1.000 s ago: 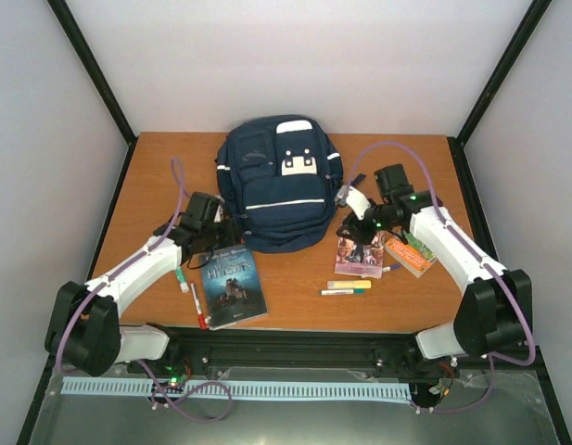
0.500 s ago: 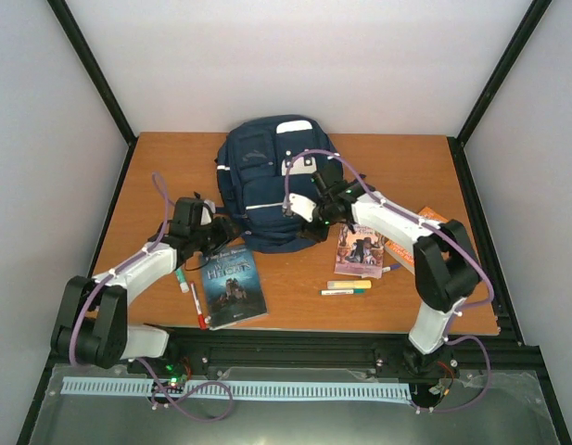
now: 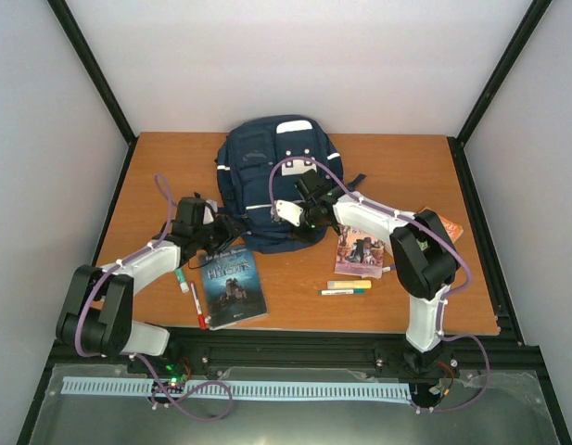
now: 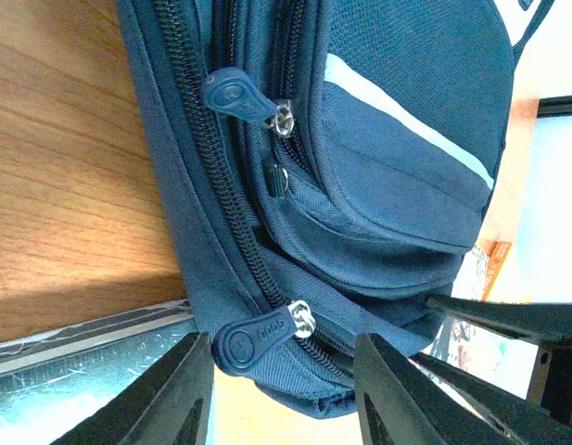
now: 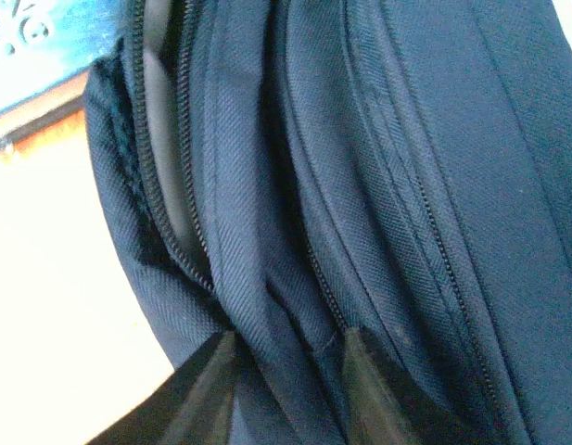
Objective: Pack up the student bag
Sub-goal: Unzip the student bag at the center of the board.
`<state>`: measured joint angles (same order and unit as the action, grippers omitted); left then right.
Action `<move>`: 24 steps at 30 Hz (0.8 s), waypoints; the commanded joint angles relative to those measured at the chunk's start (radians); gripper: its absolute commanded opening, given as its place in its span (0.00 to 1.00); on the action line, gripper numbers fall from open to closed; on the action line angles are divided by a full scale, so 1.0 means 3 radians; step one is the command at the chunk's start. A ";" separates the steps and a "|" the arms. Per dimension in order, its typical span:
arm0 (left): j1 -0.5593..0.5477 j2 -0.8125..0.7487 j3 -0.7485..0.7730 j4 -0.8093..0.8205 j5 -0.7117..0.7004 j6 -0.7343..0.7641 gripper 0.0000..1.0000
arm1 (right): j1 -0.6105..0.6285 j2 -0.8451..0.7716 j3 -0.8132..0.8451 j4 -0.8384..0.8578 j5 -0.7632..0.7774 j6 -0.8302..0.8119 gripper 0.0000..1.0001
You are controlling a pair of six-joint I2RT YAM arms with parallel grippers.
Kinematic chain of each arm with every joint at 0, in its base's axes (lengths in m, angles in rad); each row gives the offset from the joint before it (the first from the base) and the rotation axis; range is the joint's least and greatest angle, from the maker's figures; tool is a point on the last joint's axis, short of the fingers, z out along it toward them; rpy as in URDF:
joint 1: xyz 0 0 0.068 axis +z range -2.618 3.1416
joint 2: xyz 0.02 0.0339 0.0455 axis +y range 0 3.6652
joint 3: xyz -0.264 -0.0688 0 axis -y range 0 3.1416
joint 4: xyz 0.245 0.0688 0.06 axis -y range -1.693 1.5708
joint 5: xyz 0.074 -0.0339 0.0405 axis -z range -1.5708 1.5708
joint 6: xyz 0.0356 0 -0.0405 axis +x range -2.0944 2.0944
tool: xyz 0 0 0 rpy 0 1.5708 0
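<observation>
Fabric of student bag (image 5: 406, 185), mostly cropped, pinched in right jaws; left jaws gape by zip pull (image 4: 258, 338).

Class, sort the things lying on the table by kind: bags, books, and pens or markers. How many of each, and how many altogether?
Bags: 1 (navy student bag)
Books: 3 (blue-covered book, illustrated book, orange book, mostly hidden)
Pens and markers: 4 (green-capped marker, red pen, yellow highlighter, white marker)
Total: 8
</observation>
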<state>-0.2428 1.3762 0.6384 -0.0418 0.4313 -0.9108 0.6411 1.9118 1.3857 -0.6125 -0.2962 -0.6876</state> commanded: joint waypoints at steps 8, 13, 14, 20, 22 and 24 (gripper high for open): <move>0.0027 0.0202 -0.0007 0.0276 0.0045 -0.0142 0.43 | 0.0057 -0.0266 -0.0078 0.0326 0.0176 0.0244 0.03; 0.0027 0.0253 -0.0027 0.0378 0.0066 -0.0187 0.35 | 0.0057 -0.0349 -0.0168 0.0347 0.0167 0.0265 0.03; 0.0027 0.0257 -0.0030 0.0399 0.0075 -0.0200 0.31 | 0.0057 -0.0345 -0.0173 0.0347 0.0169 0.0271 0.03; 0.0027 0.0272 -0.0030 0.0406 0.0125 -0.0186 0.25 | 0.0057 -0.0334 -0.0188 0.0364 0.0163 0.0295 0.03; 0.0027 0.0291 -0.0009 0.0355 0.0106 -0.0171 0.35 | 0.0055 -0.0339 -0.0185 0.0362 0.0155 0.0305 0.03; 0.0027 0.0316 0.0004 0.0330 0.0083 -0.0180 0.44 | 0.0057 -0.0343 -0.0176 0.0360 0.0154 0.0312 0.03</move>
<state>-0.2420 1.4525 0.6270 0.0387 0.4511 -0.9657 0.6498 1.8381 1.3319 -0.5259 -0.2451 -0.6086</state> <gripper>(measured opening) 0.386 0.030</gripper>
